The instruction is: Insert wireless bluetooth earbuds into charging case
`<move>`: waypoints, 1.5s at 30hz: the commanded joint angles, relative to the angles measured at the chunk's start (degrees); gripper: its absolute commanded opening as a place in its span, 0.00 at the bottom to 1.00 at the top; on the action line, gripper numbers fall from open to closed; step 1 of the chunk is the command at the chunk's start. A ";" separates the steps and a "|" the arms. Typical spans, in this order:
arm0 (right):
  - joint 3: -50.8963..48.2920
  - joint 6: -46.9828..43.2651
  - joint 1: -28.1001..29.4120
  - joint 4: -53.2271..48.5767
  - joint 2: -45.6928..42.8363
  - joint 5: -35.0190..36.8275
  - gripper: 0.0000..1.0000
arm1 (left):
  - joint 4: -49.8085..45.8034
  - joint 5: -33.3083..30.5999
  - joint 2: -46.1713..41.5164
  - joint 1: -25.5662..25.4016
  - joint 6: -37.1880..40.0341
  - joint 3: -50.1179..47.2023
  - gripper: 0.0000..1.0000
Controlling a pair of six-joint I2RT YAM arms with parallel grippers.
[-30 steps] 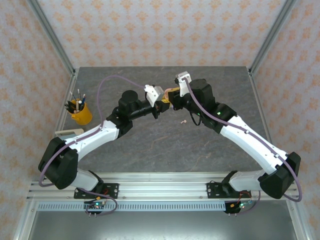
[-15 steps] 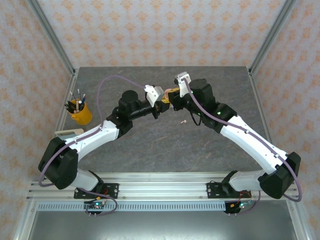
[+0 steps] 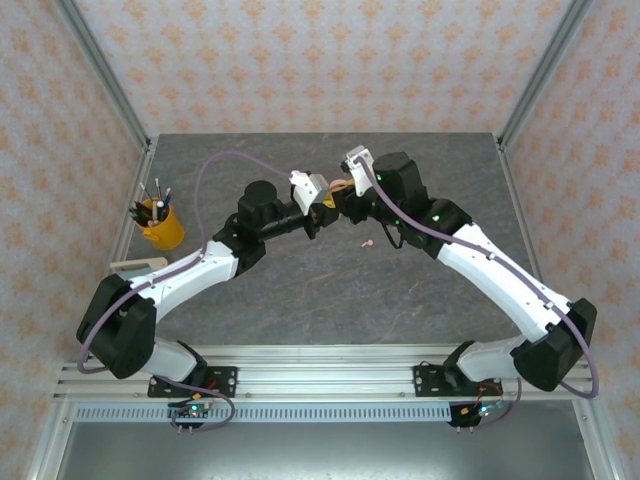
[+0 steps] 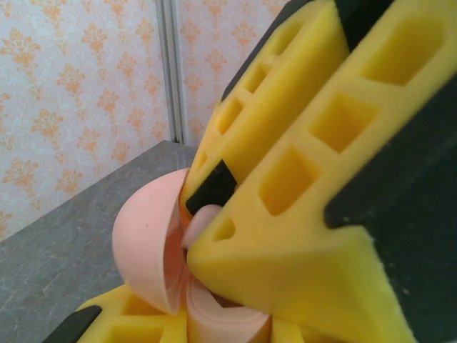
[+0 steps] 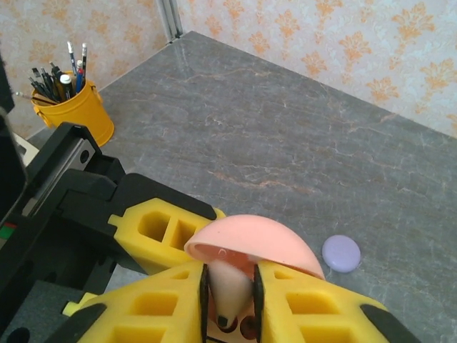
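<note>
My left gripper [image 4: 214, 330] is shut on the base of the pale pink charging case [image 4: 221, 314], held above the table with its lid [image 5: 250, 241] swung open. My right gripper [image 5: 230, 289] reaches into the open case from the other side, its pads closed against a pale pink earbud [image 5: 230, 282] whose tip points down into the case. From the left wrist, that earbud [image 4: 203, 220] peeks out between the right gripper's yellow fingers [image 4: 300, 214] and the lid. The two grippers meet mid-table [image 3: 332, 206]. A second earbud [image 3: 366, 242] lies loose on the table just right of them.
A closed lilac round case [image 5: 341, 253] lies on the grey table [image 3: 300, 290] beyond the grippers. A yellow cup of pens [image 3: 160, 225] stands at the left edge, with a beige object [image 3: 130, 268] nearer the front. Walls enclose the table.
My right wrist has shifted slightly left and further over the case. The left arm and the case have stayed put.
</note>
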 commanded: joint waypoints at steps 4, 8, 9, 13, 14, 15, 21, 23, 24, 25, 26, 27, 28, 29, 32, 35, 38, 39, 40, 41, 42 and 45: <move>2.08 2.97 -0.28 -2.67 1.12 -0.22 0.34 | 4.11 1.39 -0.19 -0.35 0.52 2.23 0.00; 2.96 5.20 -1.04 -1.80 1.16 -0.84 0.37 | 4.30 1.30 -0.32 -0.38 0.51 1.68 0.00; 3.16 6.01 -1.33 -1.50 1.16 -1.40 0.38 | 4.35 1.30 -0.32 -0.32 0.51 1.58 0.00; 4.36 9.28 -2.85 -0.79 0.76 -4.45 0.41 | 4.39 0.99 -0.34 -0.36 0.67 1.07 0.00; 4.64 10.04 -3.26 -0.52 0.53 -5.67 0.42 | 4.38 0.89 -0.31 -0.37 0.68 0.96 0.00; 4.87 10.81 -3.61 -0.22 0.38 -6.60 0.43 | 4.51 0.78 -0.32 -0.35 0.68 0.91 0.00; 5.71 14.82 -5.55 1.43 -0.62 -9.89 0.46 | 4.61 0.25 -0.26 -0.34 0.86 0.64 0.00; 5.74 15.54 -5.75 1.71 -0.94 -9.91 0.46 | 4.62 0.25 -0.24 -0.31 0.86 0.75 0.00; 5.70 16.07 -5.91 1.89 -1.14 -9.72 0.46 | 4.51 0.25 -0.23 -0.28 0.84 0.77 0.00; 5.61 16.59 -6.08 2.13 -1.33 -9.44 0.46 | 4.47 0.17 -0.32 -0.39 0.95 0.72 0.00; 5.39 17.60 -6.46 2.47 -1.70 -8.93 0.46 | 4.35 -0.05 -0.37 -0.30 1.03 0.65 0.00; 4.98 18.98 -6.99 2.74 -2.24 -8.02 0.46 | 4.18 -0.54 -0.51 -0.24 1.19 0.54 0.00; 4.51 20.29 -7.59 2.90 -2.84 -6.94 0.46 | 4.05 -1.15 -0.75 -0.27 1.49 0.35 0.00; 3.86 22.90 -8.51 2.85 -3.49 -5.07 0.46 | 3.98 -1.99 -1.06 -0.24 1.85 -0.04 0.00; 1.65 30.36 -11.61 -0.03 -4.76 0.78 0.46 | 4.27 -3.85 -2.04 0.26 2.53 -1.27 0.00; -1.44 37.68 -13.45 -5.06 -4.10 7.43 0.48 | 5.18 -4.65 -3.02 1.41 2.53 -3.05 0.00; -3.55 45.45 -14.37 -11.35 -0.11 12.12 0.48 | 5.72 -4.76 -4.17 2.42 2.22 -4.52 0.00; -3.81 48.14 -14.49 -13.32 2.05 13.03 0.49 | 5.88 -4.76 -4.71 2.64 2.24 -5.07 0.00; -4.18 49.71 -14.52 -14.10 4.03 12.99 0.49 | 5.85 -4.76 -5.18 2.71 2.34 -5.43 0.00; -4.22 52.07 -14.54 -15.26 6.56 12.91 0.49 | 5.84 -4.81 -5.66 2.82 2.43 -5.89 0.00; -4.28 54.72 -14.55 -16.01 8.90 12.78 0.49 | 5.85 -4.85 -6.08 2.93 2.44 -6.30 0.00; -4.12 60.60 -14.50 -15.88 15.21 10.98 0.49 | 6.13 -5.11 -7.79 2.98 2.62 -7.84 0.00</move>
